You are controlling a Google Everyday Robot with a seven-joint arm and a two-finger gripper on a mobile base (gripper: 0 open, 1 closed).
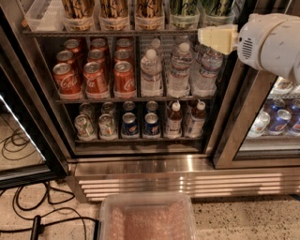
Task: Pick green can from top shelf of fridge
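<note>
Gripper [206, 37] hangs at the right end of the top shelf [117, 33], level with its grey rail and seemingly just in front of it. Whether it is spread or pressed together cannot be told. The green can [183, 7] stands at the shelf's front edge, up-left of the tip. A second green can [218, 5] stands directly above. The fridge [140, 167] has its steel post [234, 122] close under the arm, and there is open room leftward before the water bottles [178, 70].

The dark wire top shelf [117, 33] with a grey metal front rail is carrying clear plastic trays [41, 18] holding three tall tan-and-black cans [114, 7] and, rightward, two tall dark-green cans [183, 6], with the cream two-finger gripper [202, 36] hanging before the rail's right end.
</note>
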